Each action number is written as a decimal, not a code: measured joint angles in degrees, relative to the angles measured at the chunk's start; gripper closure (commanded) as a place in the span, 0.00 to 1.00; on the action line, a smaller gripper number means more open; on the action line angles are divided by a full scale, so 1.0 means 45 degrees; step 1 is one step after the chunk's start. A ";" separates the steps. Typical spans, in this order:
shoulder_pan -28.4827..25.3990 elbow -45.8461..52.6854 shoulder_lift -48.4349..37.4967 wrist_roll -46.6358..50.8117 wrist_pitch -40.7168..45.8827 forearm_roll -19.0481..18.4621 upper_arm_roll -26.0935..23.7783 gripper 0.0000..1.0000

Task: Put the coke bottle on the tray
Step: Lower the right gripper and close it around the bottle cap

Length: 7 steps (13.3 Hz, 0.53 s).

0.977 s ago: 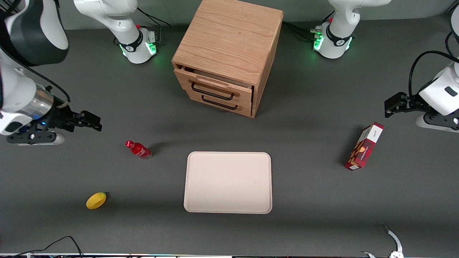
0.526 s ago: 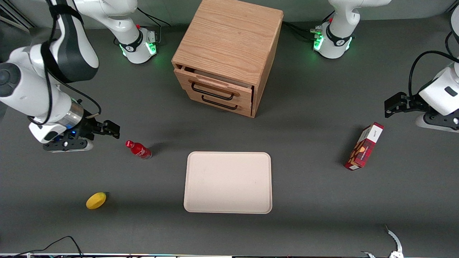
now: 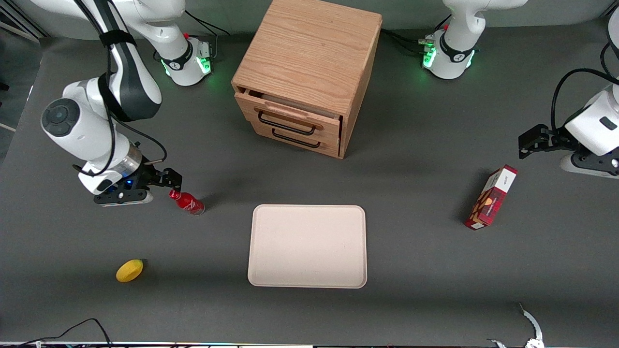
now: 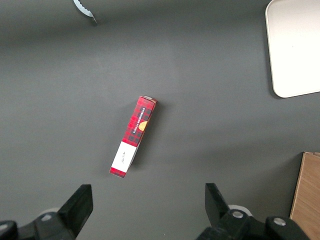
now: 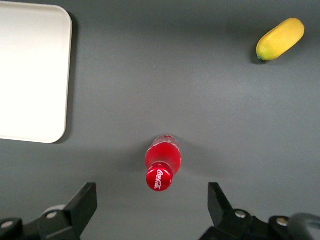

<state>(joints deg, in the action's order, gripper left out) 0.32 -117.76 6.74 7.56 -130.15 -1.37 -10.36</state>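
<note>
The coke bottle [image 3: 187, 202] is small and red with a red cap and stands upright on the dark table, a little toward the working arm's end from the tray [image 3: 307, 246]. The tray is pale beige-pink with nothing on it. My right gripper [image 3: 171, 179] hangs above the table, well above the bottle's cap, on the working arm's side, and touches nothing. In the right wrist view the bottle [image 5: 162, 160] shows cap-up just ahead of the open, empty gripper [image 5: 152, 205], with the tray's corner [image 5: 30, 75] nearby.
A yellow lemon [image 3: 129, 270] lies nearer the front camera than the bottle and also shows in the right wrist view [image 5: 280, 39]. A wooden drawer cabinet [image 3: 309, 72] stands farther back, its top drawer slightly open. A red snack box [image 3: 491, 197] lies toward the parked arm's end.
My right arm has swung in from the table's end toward the bottle. The gripper is still well above the cap. The bottle, tray and other things have not moved.
</note>
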 measured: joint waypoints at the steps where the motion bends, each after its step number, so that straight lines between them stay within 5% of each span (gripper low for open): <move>1: 0.0000 -0.0298 -0.0001 0.0000 -0.0423 -0.0150 -0.0029 0.02; 7: 0.0002 -0.1757 0.0075 0.0000 -0.2508 -0.0699 -0.0070 0.05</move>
<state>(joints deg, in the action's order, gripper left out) 0.33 -125.67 7.07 7.56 -141.44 -4.52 -10.68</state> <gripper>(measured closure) 0.035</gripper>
